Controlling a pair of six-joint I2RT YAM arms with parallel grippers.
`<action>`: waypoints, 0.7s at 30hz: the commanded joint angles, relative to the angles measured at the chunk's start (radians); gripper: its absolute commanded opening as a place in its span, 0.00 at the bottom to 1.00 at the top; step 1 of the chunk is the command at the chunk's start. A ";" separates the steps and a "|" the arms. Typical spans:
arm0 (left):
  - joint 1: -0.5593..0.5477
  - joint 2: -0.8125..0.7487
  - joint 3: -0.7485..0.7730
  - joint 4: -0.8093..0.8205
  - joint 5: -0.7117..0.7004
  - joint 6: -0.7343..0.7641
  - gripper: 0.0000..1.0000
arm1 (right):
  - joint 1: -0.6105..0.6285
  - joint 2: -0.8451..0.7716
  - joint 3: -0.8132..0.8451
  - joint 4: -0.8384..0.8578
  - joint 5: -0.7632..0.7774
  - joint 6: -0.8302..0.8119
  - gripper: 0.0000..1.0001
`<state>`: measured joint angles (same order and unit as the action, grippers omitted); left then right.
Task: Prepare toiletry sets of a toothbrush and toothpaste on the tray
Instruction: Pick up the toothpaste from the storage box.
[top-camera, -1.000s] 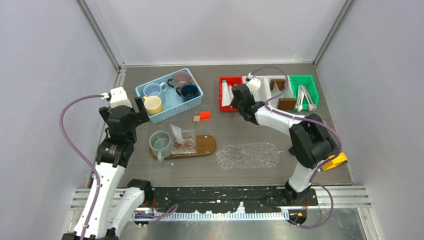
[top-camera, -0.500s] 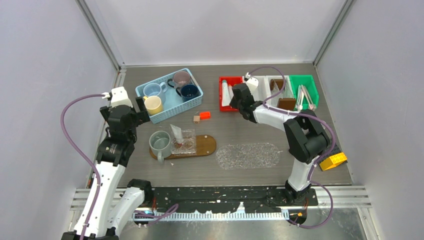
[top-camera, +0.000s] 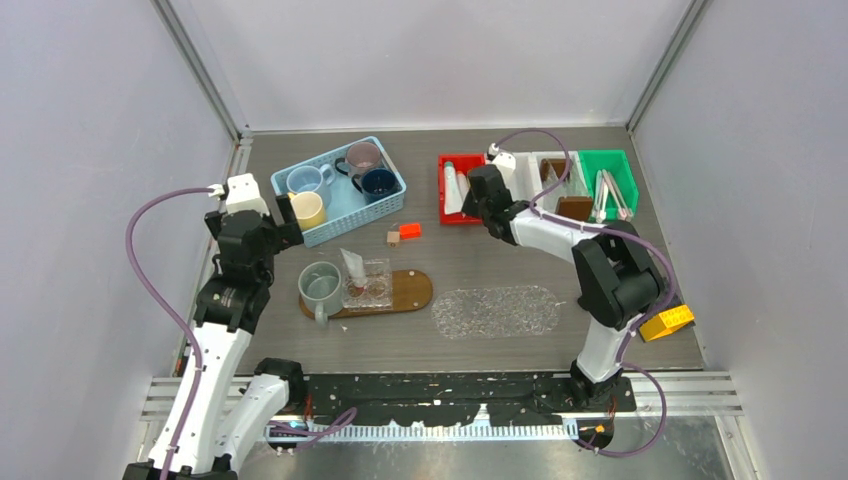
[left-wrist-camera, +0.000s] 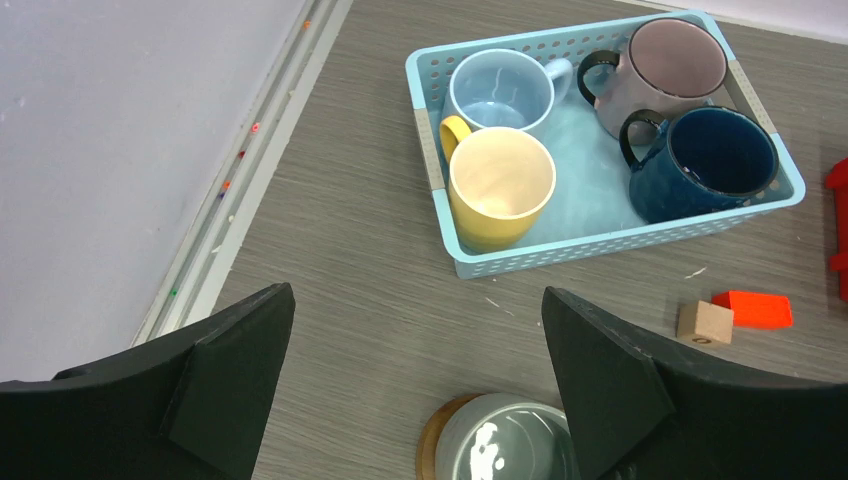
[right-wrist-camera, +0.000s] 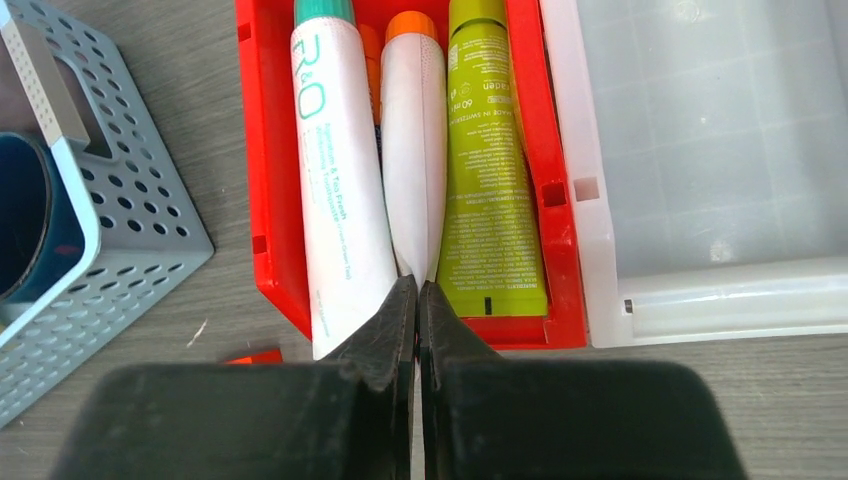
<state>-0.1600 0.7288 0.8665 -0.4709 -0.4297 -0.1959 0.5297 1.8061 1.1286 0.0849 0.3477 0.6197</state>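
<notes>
1. Right gripper (right-wrist-camera: 415, 300), jaws pinched shut on the tail of the orange-capped toothpaste (right-wrist-camera: 413, 150) in the red bin (right-wrist-camera: 262, 200), at 1 o'clock on the desk (top-camera: 470, 262), apparently to lift it.
2. Left gripper (left-wrist-camera: 416, 292), jaws wide and empty, hovers beside the mug basket (left-wrist-camera: 600, 240) at 11 o'clock.
3. The wooden tray (top-camera: 412, 290), at centre-left, carries a grey-green mug (top-camera: 320, 283).

The top camera looks down from high above onto the whole table (top-camera: 520, 250), the left wrist camera closely down on the blue basket (left-wrist-camera: 600, 240), and the right wrist camera, closer still, on the red bin (right-wrist-camera: 265, 180) just right of that basket, which all 3 views share.
</notes>
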 joint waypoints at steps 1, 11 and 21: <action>-0.004 -0.012 -0.008 0.056 0.041 0.027 0.98 | -0.002 -0.105 0.059 -0.112 -0.011 -0.077 0.01; -0.004 -0.017 -0.017 0.086 0.148 0.045 0.98 | -0.002 -0.230 0.186 -0.386 -0.042 -0.155 0.01; -0.004 -0.022 -0.045 0.156 0.344 0.092 0.98 | -0.002 -0.268 0.359 -0.623 -0.093 -0.199 0.01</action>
<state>-0.1600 0.7246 0.8314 -0.4007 -0.1902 -0.1448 0.5278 1.6005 1.4002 -0.4583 0.2836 0.4564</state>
